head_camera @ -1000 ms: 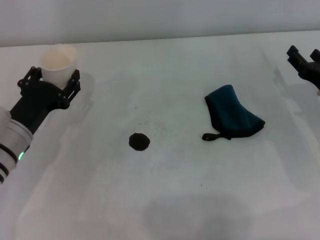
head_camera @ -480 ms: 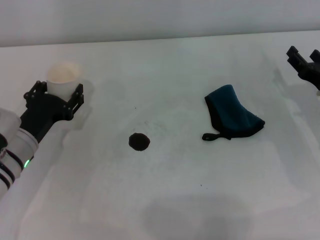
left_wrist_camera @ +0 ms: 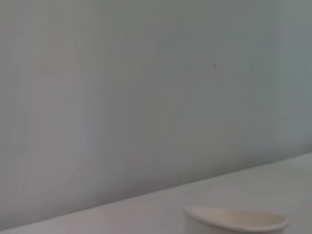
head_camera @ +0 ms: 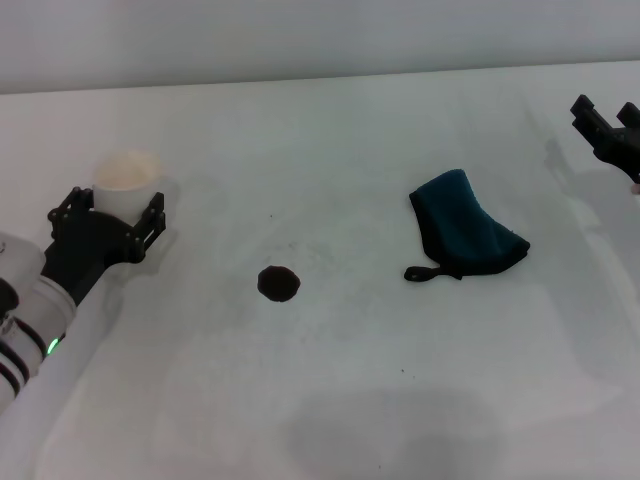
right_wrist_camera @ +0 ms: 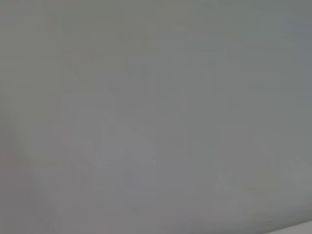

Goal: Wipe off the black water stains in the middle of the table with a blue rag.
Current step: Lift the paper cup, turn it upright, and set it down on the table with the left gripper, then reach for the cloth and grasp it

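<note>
- Wiping not started: black water stains (head_camera: 279, 283) sit intact mid-table, one round blot, nothing touching it.
- Blue rag (head_camera: 464, 238) lies bunched at about 3 o'clock from the blot, well apart, loop tag toward the blot; no gripper on it.
- My left gripper (head_camera: 112, 207) is at the blot's 9–10 o'clock, fingers spread either side of a white cup (head_camera: 125, 183); they are holding it.
- My right gripper (head_camera: 606, 127) is at the far right edge, roughly 1–2 o'clock from the rag, well clear; open.
- Left to do, by my guess: grab rag, carry to blot, scrub.
- Table (head_camera: 380, 380): flat matte white, faint grey smudges, a few tiny dark specks near the blot.
- Room: plain pale wall behind the far edge; wrist views show only wall, some table top and the cup rim.
</note>
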You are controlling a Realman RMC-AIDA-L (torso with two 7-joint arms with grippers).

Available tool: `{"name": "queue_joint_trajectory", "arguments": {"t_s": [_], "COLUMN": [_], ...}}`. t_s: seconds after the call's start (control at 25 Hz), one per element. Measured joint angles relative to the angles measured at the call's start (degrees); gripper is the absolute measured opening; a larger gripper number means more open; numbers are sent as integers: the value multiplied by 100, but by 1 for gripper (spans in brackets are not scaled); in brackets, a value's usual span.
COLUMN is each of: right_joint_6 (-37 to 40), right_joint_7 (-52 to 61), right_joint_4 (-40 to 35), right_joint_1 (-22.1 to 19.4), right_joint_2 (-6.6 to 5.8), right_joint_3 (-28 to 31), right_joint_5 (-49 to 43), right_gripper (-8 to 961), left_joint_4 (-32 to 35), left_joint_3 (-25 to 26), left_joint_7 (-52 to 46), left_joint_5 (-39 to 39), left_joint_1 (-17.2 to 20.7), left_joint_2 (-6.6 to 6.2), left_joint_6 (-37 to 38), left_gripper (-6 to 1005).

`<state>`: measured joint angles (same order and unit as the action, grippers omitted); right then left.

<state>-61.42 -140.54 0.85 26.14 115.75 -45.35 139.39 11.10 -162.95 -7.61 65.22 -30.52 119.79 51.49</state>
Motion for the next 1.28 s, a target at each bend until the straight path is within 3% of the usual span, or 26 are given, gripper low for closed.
{"name": "queue_joint_trajectory", "arguments": {"t_s": [0.84,1.12,1.28], "right_joint_6": [10,164,178], "right_joint_7": [32,508,884], "right_joint_4": [-139,-245,-288], "right_joint_1": [13,4,-9], "right_joint_2": [-28,-44,-58], "right_joint_3": [31,7,-94], "right_joint_5": [0,0,-16], "right_gripper": [783,782,780], "left_joint_4": [241,454,608], "left_joint_3": [10,10,83], "left_joint_7": [5,131,289], "left_joint_5": [53,58,65], "left_joint_1": [298,526,844], "left_joint_2": [-5,-12,-18], "left_joint_6": [14,122,351], "left_gripper": [831,896,892]}}
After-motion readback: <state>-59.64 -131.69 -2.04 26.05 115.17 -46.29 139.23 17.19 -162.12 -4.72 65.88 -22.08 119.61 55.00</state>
